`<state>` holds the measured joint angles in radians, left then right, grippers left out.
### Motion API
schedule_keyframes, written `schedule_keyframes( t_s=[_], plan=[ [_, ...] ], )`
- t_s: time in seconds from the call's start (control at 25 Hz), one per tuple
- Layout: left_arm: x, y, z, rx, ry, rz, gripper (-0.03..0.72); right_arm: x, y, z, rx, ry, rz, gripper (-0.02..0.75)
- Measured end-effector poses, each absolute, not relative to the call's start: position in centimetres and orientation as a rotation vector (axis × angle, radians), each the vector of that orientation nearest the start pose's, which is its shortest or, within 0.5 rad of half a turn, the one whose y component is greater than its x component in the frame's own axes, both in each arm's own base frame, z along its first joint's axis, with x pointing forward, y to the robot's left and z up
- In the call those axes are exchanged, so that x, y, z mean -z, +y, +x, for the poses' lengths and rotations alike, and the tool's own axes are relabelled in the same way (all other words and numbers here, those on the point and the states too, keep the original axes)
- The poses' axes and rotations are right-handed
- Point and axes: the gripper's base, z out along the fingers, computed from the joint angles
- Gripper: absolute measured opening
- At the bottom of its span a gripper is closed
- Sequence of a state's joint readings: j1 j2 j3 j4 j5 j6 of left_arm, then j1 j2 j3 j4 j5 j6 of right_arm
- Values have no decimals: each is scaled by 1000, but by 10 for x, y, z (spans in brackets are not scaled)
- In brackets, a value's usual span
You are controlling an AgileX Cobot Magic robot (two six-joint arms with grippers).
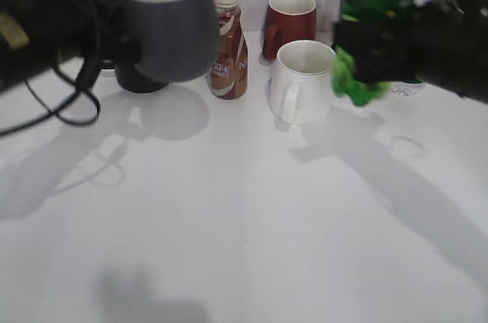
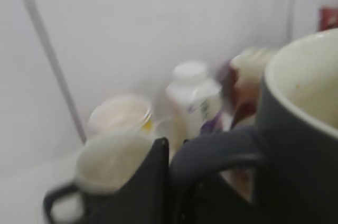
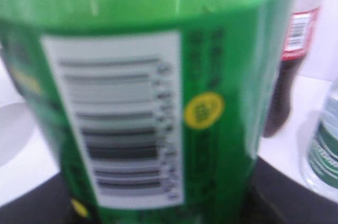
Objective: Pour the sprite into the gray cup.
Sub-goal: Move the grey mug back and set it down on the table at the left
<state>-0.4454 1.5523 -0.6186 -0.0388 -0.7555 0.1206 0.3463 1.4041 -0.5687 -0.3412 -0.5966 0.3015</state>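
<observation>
White tabletop (image 1: pixel 229 224); blurred sprite (image 1: pixel 370 26) top cropped, jaws hidden.

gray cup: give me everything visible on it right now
The gray cup is a squat, matte dark gray mug with an off-white inside and a loop handle, flaring wider toward its base. It looks empty as far as the rim shows. It is lifted off the white table, roughly upright, casting a shadow below. The left gripper holds it at the handle. It hangs in front of a black mug and beside a brown coffee bottle.
</observation>
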Motion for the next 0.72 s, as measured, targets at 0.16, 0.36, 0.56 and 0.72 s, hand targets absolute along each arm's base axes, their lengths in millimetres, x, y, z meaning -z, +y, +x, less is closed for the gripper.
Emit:
schedule_keyframes(
  t_s=[0.16,0.36,0.56,0.72],
  plan=[
    [-176,-110,273,187,1673,335,44,-229,100,253,-419,1747,-375,367],
    [-142,-96,280,128,1754,297,44,-230,101,253,-428,1727,-382,367],
    [-128,-92,283,110,1746,289,44,-230,101,253,-428,1726,-382,367],
    [-117,-92,284,104,1761,293,43,-230,101,253,-429,1725,-382,367]
  ],
)
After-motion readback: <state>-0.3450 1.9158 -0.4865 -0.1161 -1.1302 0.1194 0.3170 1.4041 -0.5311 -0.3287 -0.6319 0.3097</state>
